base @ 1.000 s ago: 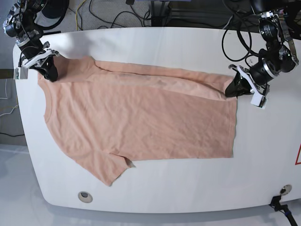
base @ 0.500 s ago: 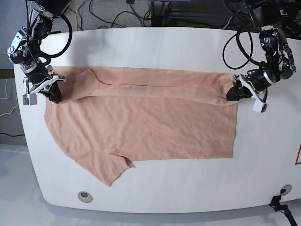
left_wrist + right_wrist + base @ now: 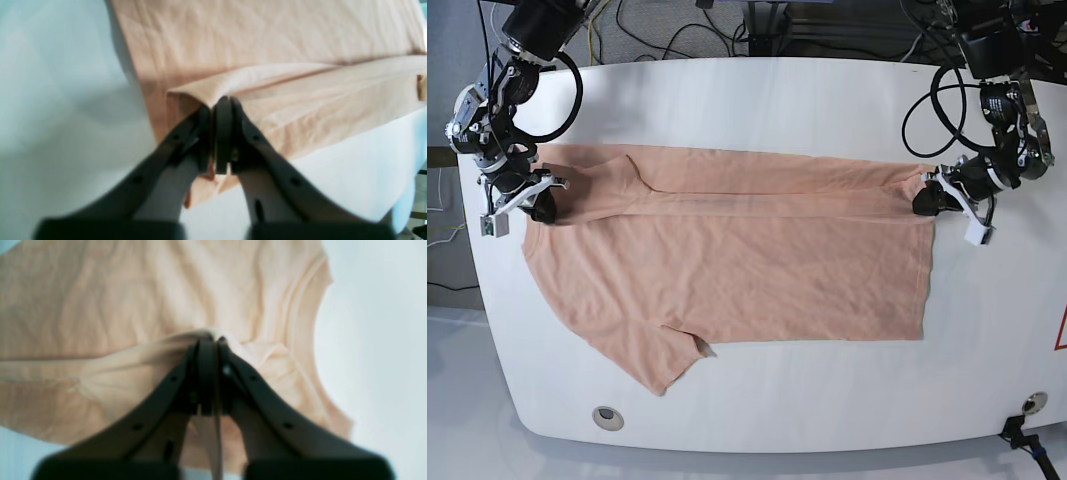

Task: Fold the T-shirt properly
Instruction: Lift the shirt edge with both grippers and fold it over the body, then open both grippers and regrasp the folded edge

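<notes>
The peach T-shirt (image 3: 727, 270) lies spread on the white table (image 3: 757, 400), collar to the left, hem to the right, plain side up. Its far edge is lifted and stretched into a fold between the two grippers. My left gripper (image 3: 924, 200) is shut on the far hem corner; in the left wrist view (image 3: 218, 103) the cloth (image 3: 300, 100) runs from its tips. My right gripper (image 3: 539, 205) is shut on the far shoulder near the collar; in the right wrist view (image 3: 211, 340) the cloth (image 3: 100, 323) bunches at its tips.
Cables (image 3: 677, 30) and dark equipment lie beyond the table's far edge. A round grommet (image 3: 607, 416) sits near the front left edge, another (image 3: 1033, 403) at the front right. The near sleeve (image 3: 662, 360) lies flat toward the front.
Both grippers have moved toward the table's front, drawing the shirt's far edge over the body. The folded band is wider than a second ago.
</notes>
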